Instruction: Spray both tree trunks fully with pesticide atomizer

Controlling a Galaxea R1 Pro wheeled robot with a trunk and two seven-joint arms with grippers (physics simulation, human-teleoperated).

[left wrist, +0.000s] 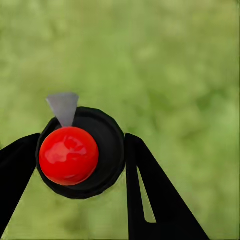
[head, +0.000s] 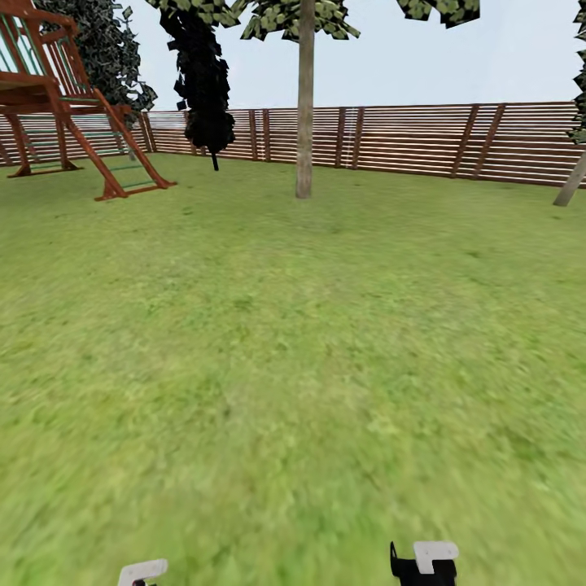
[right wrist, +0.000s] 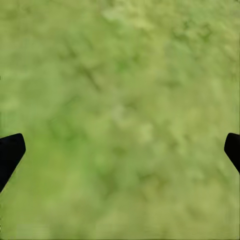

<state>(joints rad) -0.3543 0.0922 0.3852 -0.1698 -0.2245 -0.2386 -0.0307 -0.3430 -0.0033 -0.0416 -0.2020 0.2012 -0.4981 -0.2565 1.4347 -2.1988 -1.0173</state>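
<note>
Black left pincer (left wrist: 80,165) grips the pesticide atomizer (left wrist: 75,155) (black body showing around its red top), right pincer (right wrist: 120,150) spread wide.

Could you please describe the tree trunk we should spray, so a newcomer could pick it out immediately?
Follow the wooden fence to mid-lawn: one tree trunk stands before it. It is bare, straight, pale grey-brown, unlike the black columnar tree beside it.

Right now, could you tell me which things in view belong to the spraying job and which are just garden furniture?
Job:
- atomizer, held between the left tool's fingers
- tree trunk, far ahead across the lawn
- second, leaning trunk at the right edge

Not the job:
- wooden play frame
- black columnar tree
- slat fence
- right tool, open, over grass
</note>
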